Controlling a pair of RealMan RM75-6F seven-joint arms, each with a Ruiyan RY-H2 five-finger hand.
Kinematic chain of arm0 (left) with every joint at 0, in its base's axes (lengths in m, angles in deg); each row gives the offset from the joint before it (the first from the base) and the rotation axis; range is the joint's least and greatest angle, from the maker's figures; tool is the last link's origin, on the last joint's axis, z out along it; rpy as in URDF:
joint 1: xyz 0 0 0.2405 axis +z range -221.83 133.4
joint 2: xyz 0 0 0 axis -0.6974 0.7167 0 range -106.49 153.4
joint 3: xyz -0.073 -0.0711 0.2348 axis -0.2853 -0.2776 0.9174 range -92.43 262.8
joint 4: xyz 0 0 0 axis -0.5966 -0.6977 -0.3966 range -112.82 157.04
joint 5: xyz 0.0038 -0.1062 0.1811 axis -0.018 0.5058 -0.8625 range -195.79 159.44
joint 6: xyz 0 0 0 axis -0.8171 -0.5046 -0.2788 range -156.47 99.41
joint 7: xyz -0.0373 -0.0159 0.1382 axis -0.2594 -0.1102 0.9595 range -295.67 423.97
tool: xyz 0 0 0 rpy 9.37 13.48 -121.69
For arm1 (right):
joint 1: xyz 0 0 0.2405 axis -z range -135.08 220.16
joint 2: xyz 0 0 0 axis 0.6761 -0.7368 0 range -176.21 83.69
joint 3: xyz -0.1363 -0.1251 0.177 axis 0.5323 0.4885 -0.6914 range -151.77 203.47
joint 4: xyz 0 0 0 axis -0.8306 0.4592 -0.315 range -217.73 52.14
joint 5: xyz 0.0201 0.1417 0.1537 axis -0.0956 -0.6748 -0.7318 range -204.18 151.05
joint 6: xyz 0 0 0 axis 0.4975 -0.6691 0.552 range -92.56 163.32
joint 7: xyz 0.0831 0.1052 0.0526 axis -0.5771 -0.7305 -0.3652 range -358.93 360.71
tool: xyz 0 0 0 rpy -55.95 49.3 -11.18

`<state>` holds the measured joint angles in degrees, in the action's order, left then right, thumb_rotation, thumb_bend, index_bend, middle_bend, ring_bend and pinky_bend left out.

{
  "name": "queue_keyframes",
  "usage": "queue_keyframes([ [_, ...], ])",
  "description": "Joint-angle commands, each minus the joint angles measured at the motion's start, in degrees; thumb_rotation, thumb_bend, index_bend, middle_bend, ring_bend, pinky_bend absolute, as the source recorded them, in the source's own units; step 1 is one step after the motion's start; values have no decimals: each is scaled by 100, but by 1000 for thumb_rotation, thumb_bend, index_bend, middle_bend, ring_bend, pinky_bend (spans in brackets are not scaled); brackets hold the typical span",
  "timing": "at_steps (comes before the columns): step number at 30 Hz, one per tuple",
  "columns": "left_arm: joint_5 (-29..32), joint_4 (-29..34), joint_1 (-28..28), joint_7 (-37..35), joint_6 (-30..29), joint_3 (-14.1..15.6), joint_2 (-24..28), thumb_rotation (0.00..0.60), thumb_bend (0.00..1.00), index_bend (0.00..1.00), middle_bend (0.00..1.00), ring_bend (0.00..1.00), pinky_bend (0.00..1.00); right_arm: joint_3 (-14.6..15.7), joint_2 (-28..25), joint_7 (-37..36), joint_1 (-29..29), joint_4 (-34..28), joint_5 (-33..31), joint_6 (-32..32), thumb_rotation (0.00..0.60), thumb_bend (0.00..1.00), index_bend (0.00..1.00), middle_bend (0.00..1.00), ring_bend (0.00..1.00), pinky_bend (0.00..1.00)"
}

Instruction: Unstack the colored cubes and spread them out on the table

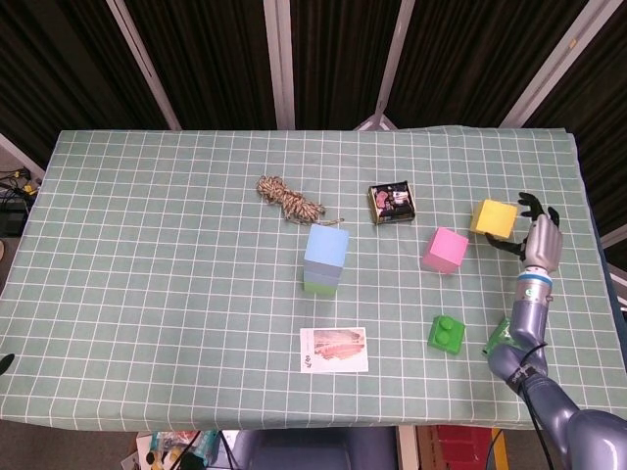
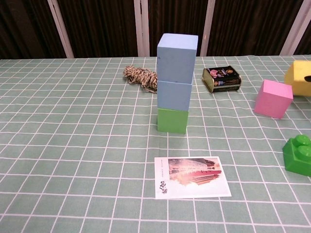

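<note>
Both views are bright and evenly lit from above, so the cubes (image 2: 177,77) cast only short, soft shadows on the table (image 1: 147,255). Focus is sharp with no glare. The backdrop beyond the table stays dark.

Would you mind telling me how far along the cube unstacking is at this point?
Partly done. The pink cube already sits alone on the table. The right robot hand has just released the yellow cube to the pink cube's right. Still stacked: two blue cubes on the green cube. The left robot hand is out of view.
</note>
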<state>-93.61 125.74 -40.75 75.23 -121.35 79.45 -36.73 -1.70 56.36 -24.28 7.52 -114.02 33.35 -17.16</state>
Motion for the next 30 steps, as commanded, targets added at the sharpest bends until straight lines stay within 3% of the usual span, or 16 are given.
queue_keyframes([
  [1, 0, 0, 10, -19, -17, -5, 6, 600, 169, 242, 79, 0, 0, 175, -29, 95, 6, 84, 125, 179, 600, 128, 109, 17, 40, 0],
  [7, -19, -1, 10, -16, -15, 5, 7, 600, 169, 242, 81, 0, 0, 300, 23, 1043, -43, 459, 197, -216, 600, 127, 86, 0, 11, 0],
  [11, -28, 2, 12, -4, -20, 11, -1, 600, 170, 243, 82, 0, 0, 229, -181, 1121, -9, 92, 185, -402, 600, 128, 80, 0, 0, 0],
  [14, -27, 4, 6, 14, -12, 13, -10, 600, 169, 243, 83, 0, 0, 179, -616, 1087, 154, -781, 211, -581, 600, 128, 73, 0, 0, 0],
  [17, -44, 9, 9, 29, -21, 22, -16, 600, 169, 244, 83, 0, 0, 165, -1406, 1039, 462, -2335, 168, -446, 600, 128, 72, 0, 3, 0],
  [20, -53, 16, 15, 17, -20, 31, -13, 600, 169, 243, 84, 0, 0, 183, -2735, 432, 811, -4479, -21, 673, 600, 127, 70, 0, 10, 0],
  [22, -58, 21, 18, -4, -13, 36, 2, 600, 169, 243, 84, 0, 0, 151, -3578, -241, 953, -5424, 101, 1521, 600, 127, 66, 0, 11, 0],
  [25, -69, 21, 30, -41, -27, 38, 18, 600, 169, 244, 84, 0, 0, 211, -4046, -663, 1051, -5937, 671, 1874, 600, 127, 63, 0, 11, 0],
  [30, -94, 16, 41, -64, -36, 50, 27, 600, 170, 244, 85, 0, 0, 347, -3706, -716, 1167, -6326, 1167, 1059, 600, 128, 63, 0, 11, 0],
])
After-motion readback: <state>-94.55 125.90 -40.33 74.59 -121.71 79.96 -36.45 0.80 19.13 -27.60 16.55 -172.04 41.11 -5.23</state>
